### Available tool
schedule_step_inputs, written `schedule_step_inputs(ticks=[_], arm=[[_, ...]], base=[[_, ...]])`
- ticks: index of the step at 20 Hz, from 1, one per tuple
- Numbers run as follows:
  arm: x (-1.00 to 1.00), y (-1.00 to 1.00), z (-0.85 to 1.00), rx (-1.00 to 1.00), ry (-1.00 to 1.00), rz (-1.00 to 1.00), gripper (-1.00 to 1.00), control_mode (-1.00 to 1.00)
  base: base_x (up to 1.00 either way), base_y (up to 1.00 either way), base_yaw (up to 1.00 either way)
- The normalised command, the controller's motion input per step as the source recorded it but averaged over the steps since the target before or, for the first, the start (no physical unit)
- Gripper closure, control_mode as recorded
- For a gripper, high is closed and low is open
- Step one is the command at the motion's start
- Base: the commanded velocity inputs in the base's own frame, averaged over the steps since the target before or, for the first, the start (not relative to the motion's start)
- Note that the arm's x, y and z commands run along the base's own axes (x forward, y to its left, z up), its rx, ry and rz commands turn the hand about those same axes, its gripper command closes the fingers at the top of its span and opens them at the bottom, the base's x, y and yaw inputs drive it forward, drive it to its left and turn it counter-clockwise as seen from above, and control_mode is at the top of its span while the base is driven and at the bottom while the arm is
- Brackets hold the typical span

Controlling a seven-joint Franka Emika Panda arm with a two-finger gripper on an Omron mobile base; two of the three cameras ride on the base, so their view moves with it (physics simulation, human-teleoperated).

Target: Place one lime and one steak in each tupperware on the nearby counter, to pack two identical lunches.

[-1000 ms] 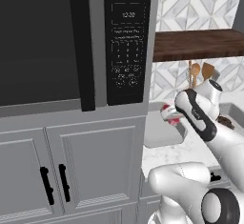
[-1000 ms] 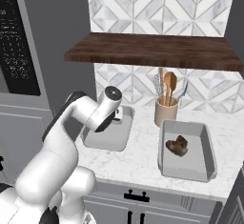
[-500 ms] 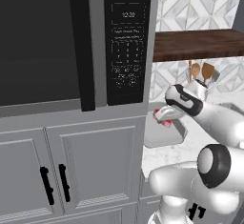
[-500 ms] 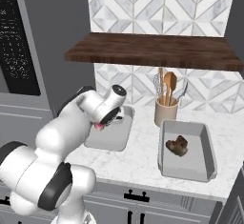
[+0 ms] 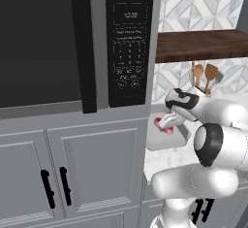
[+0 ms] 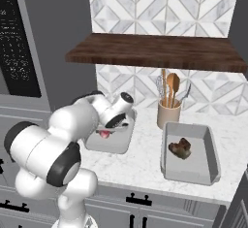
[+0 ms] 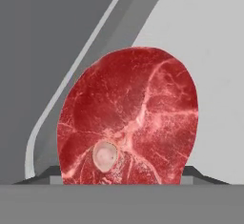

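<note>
Presently, findings as follows.

Pincer: (image 6: 107, 131) low over the left tupperware, clamped on a steak; finger tips barely visible at the bottom edge of the hand view, either side of the meat.

Held steak: (image 7: 128, 118) red, marbled, with a pale round bone spot near its lower end; seen upright in the hand view against the tray's light-grey floor and rounded rim. Seen as a small red patch under the hand in the left base view (image 5: 163, 125).

Left tupperware: (image 6: 118, 142) light-grey tray on the counter, just beside the tall grey cabinet (largely covered by the arm).

Right tupperware: (image 6: 193, 171) on the counter to the right, well apart from the pincer.

Second steak: (image 6: 180, 148) dark brown, lying inside the right tupperware toward its back half.

Counter: (image 6: 145, 161) white marble look, grey cabinets with black handles below.

Utensil cup: (image 6: 168, 115) beige, wooden utensils upright, behind and between the two trays.

Shelf: (image 6: 155, 51) dark wood, above the counter.

Microwave: (image 5: 72, 42) dark front, keypad panel at its right.
</note>
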Motion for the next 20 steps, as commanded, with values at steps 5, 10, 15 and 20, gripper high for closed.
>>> schedule_step_inputs(ticks=[5, 10, 15, 20], arm=[[0.14, 0.08, -0.42, 0.00, 0.00, 0.03, 1.00, -1.00], [0.34, 0.20, -0.33, 0.00, 0.00, 0.00, 1.00, -1.00], [0.50, 0.10, -0.19, 0.00, 0.00, 0.00, 1.00, -1.00], [0.24, 0.06, -0.07, 0.00, 0.00, 0.00, -1.00, -1.00]], base=[[0.00, 0.00, 0.00], [0.00, 0.00, 0.00], [0.00, 0.00, 0.00], [0.00, 0.00, 0.00]])
